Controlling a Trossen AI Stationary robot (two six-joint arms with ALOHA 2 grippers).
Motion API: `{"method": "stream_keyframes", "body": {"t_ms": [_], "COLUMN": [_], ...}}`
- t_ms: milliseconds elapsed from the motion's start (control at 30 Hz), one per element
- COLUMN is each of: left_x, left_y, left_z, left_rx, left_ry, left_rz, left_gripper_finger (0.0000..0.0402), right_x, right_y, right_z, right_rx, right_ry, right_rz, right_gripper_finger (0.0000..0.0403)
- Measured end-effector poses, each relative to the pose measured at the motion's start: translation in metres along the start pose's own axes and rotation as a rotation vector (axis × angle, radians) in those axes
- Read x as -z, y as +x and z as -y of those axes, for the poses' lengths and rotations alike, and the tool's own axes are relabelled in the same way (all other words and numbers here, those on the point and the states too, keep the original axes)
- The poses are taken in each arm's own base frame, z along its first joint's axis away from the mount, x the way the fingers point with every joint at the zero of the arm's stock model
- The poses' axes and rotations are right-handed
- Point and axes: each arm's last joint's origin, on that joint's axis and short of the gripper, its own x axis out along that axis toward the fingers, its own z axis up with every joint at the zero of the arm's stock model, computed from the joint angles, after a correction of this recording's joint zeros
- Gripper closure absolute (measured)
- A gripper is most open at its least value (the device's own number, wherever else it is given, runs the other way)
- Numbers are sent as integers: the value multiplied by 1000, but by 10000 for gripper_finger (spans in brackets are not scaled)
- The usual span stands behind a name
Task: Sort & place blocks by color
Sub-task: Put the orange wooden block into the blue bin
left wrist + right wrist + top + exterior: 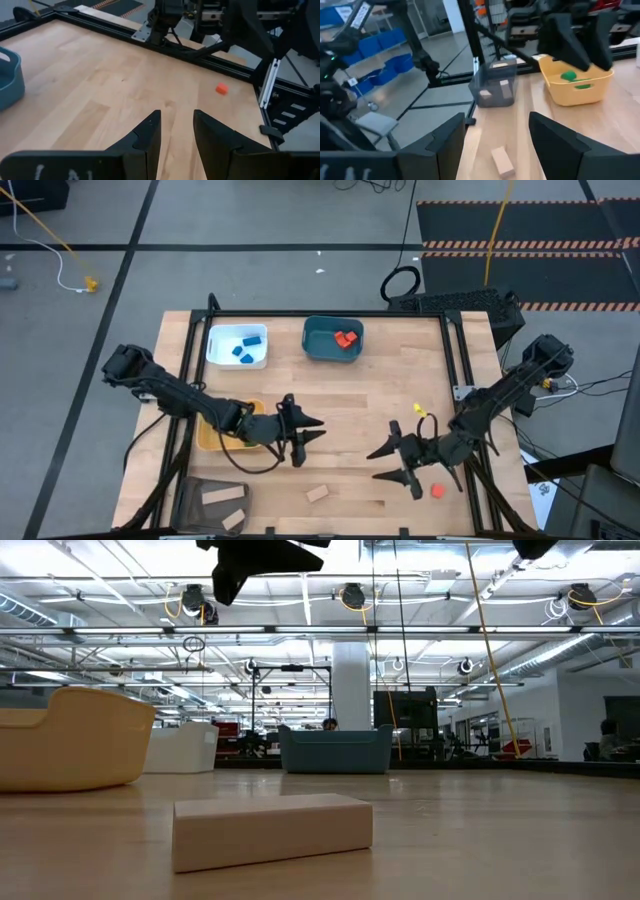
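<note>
A small red block (437, 491) lies on the table near the right edge, also in the left wrist view (221, 89). A tan block (317, 494) lies flat by the near edge (270, 830) (502, 161). Blue blocks (247, 345) sit in the white tray, red ones (346, 338) in the teal tray, a green one (568, 76) in the yellow tray, and tan pieces (222, 498) in the dark mesh tray. My left gripper (312, 430) (175, 132) hovers open over mid-table. My right gripper (388, 463) (495, 140) hovers open, left of the red block.
The white tray (218, 356) and teal tray (312, 340) stand at the far side. The yellow tray (207, 436) lies under my left arm, and the mesh tray (195, 515) is at the near left corner. A small yellow object (420, 411) lies near my right arm. Black frame rails edge the table.
</note>
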Motion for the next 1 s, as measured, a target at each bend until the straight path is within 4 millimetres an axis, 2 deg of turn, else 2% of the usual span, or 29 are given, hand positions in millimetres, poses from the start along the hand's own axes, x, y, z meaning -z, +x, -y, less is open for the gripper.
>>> {"method": "stream_keyframes", "body": {"t_ms": [233, 667, 867, 1000], "left_x": [-1, -2, -2, -1], "left_y": [1, 2, 2, 2], "left_z": [-2, -5, -5, -4], "left_rx": [-8, -2, -1, 2], "left_ry": [1, -9, -8, -19], "left_rz": [0, -6, -7, -8], "left_gripper_finger": [286, 286, 286, 286], "right_x": [0, 1, -18, -14], "right_y": [3, 4, 7, 3], "right_z": [7, 13, 5, 8], "right_rx": [34, 103, 159, 230], "right_ry": [88, 148, 94, 92], "right_rz": [-11, -41, -154, -276], "right_gripper_finger": [193, 193, 193, 193]}}
